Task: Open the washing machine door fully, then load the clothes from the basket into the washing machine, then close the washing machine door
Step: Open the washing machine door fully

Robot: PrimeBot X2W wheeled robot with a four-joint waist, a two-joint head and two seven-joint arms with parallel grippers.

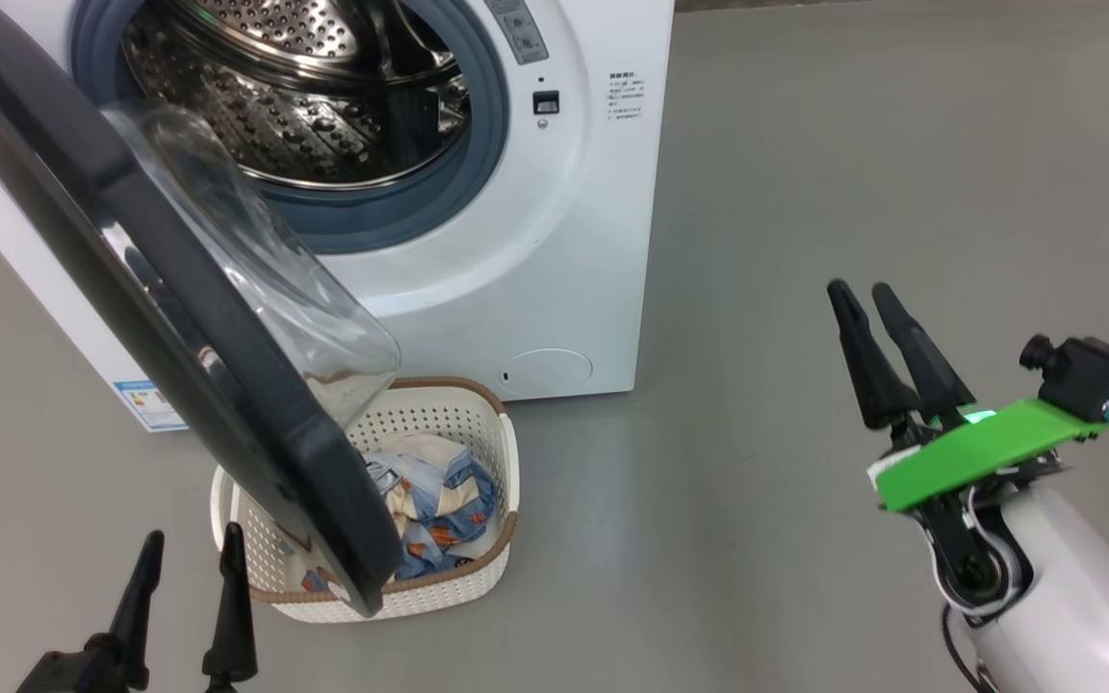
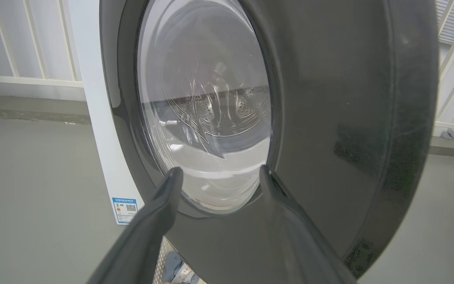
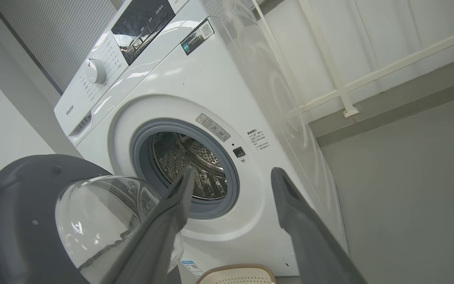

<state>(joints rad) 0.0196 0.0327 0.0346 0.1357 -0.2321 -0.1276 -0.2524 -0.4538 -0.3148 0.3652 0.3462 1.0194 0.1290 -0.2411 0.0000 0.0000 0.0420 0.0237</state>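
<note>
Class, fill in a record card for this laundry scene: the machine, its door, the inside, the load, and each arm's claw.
Appliance: white front-loading washing machine on a grey floor
Hatch: washing machine door open, swung out over part of the basket
Inside: drum shows no laundry
Load: clothes lying in the basket
Left arm: left claw open, empty, facing the door's outer side
Right arm: right claw open, empty, off to the machine's right

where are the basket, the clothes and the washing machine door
the basket (image 1: 449, 589): head view, its perforated front wall
the clothes (image 1: 439, 510): head view, middle of the blue printed pile
the washing machine door (image 1: 169, 327): head view, its glossy black rim
</note>
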